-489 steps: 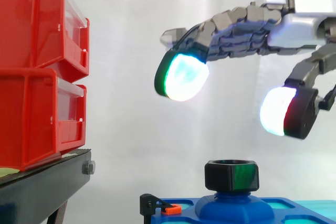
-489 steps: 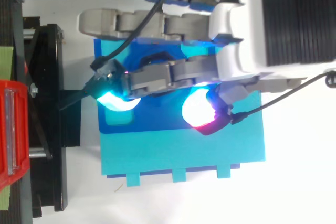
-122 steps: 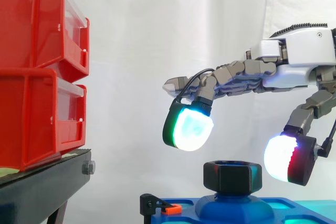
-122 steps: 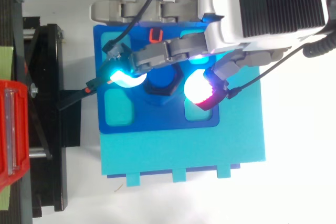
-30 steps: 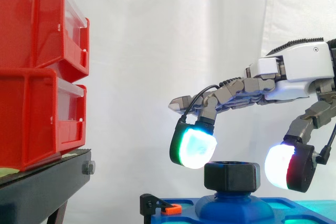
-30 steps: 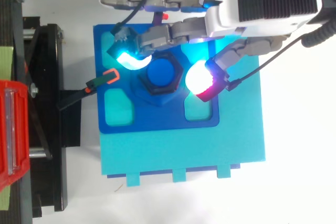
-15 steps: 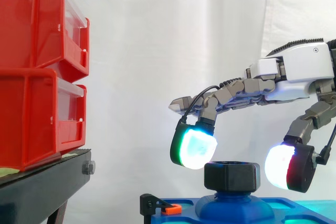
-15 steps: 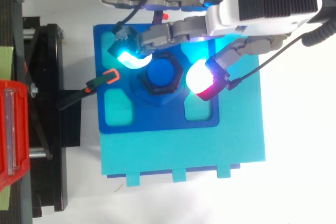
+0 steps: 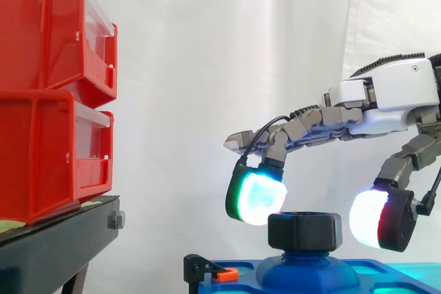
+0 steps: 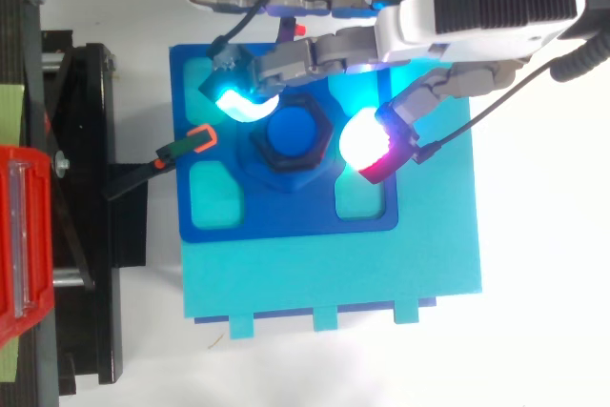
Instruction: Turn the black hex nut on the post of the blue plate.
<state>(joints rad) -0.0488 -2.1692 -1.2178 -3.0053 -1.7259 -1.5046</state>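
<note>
1 black hex nut [image 9: 305, 231] on 1 blue plate [image 10: 286, 218], lower centre; 2 red bins [image 9: 48, 94] left, contents hidden; hand [image 9: 386, 98] spread, unclamped.

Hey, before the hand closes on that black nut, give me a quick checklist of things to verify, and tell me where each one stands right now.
1. Is the black hex nut seated on the post of the blue plate? Ok, it sits level.
2. Does the hand straddle the nut? Ok, the finger pad is on one side and the thumb pad on the other.
3. Are both pads touching the nut? Not ok, a gap shows at the thumb pad.
4. Is the finger pad level with the nut's flats? Not ok, in the side view it sits mostly above them.
5. Is the orange-tipped clip clear of the fingers? Ok, it lies apart from them.
</note>
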